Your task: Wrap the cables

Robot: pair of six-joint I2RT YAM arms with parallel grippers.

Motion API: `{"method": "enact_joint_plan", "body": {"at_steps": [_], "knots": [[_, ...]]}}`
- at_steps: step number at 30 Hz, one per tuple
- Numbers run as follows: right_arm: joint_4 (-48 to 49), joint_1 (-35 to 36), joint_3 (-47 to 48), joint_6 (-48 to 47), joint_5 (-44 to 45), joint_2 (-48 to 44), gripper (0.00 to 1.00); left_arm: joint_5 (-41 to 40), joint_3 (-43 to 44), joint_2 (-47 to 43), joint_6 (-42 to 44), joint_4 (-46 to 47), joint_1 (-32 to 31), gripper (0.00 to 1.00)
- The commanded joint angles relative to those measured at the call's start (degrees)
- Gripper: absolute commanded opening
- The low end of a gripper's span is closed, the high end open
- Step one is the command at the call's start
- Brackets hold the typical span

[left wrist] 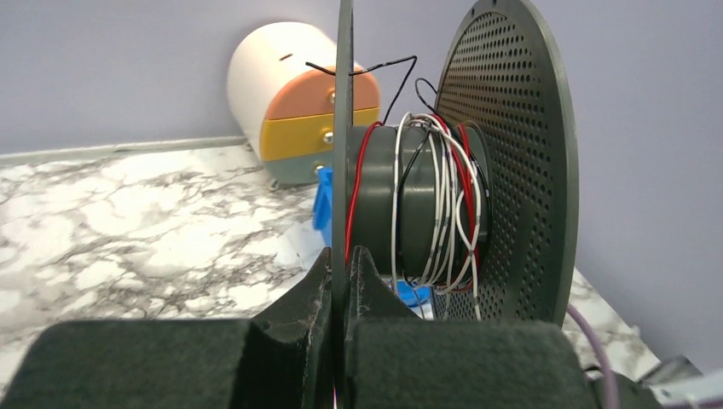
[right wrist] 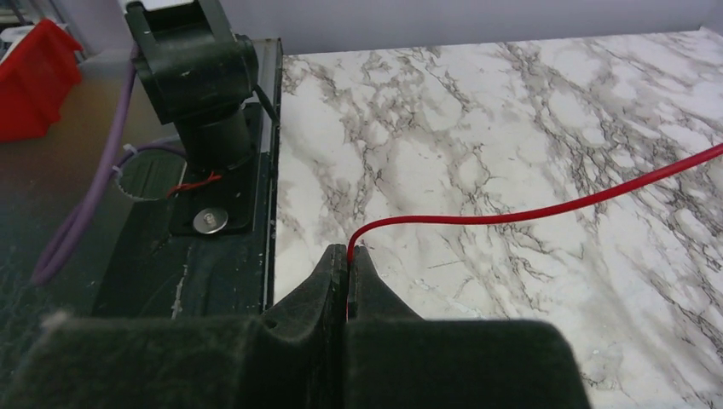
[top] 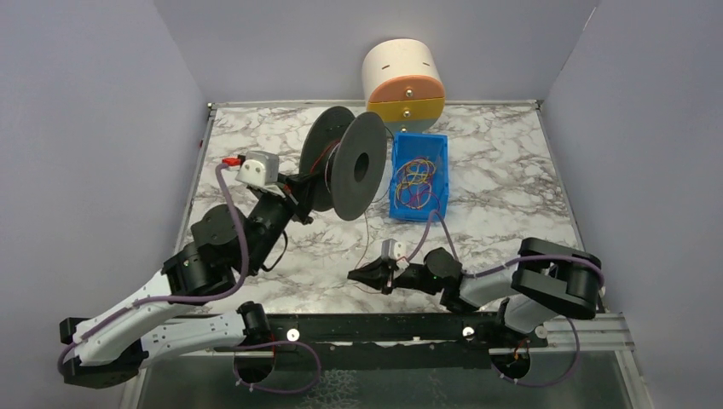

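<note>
A black spool (top: 356, 166) is held up on edge, well above the marble table. My left gripper (top: 303, 192) is shut on the rim of its near flange (left wrist: 344, 128), which passes edge-on between the fingertips (left wrist: 317, 281). The hub (left wrist: 379, 200) carries turns of red, white and black wire, in front of the perforated far flange (left wrist: 511, 162). A thin red cable (top: 367, 228) runs from the spool down to my right gripper (top: 362, 274). In the right wrist view that gripper (right wrist: 348, 252) is shut on the cable (right wrist: 529, 213), which arcs away to the right well above the table.
A blue bin (top: 396, 200) of tangled coloured wires sits right of the spool. A round cream, orange and yellow container (top: 403, 81) stands against the back wall. A black rail (top: 367, 328) runs along the near edge. A red bin (right wrist: 34, 77) lies beyond the table's edge.
</note>
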Motion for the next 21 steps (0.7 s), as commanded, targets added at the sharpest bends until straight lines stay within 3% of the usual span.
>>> {"method": "enact_joint_plan", "body": {"at_steps": [1, 4, 11, 21], "knots": [[-8.73, 5.14, 0.37, -3.22, 7.63, -5.44, 0.01, -9.33, -2.47, 1.0, 1.31, 12.02, -0.13, 0.0], [-13.42, 8.02, 1.23, -3.75, 9.86, -9.77, 0.01, -12.97, -4.71, 2.49, 3.01, 14.67, -0.14, 0.0], [-34.93, 14.0, 9.48, -5.53, 14.06, -21.41, 0.01, -20.63, -8.27, 5.84, 7.55, 17.88, -0.11, 0.0], [-61.91, 16.46, 24.52, -3.64, 15.81, -29.2, 0.01, -26.69, -13.07, 8.41, 10.12, 17.55, -0.1, 0.0]]}}
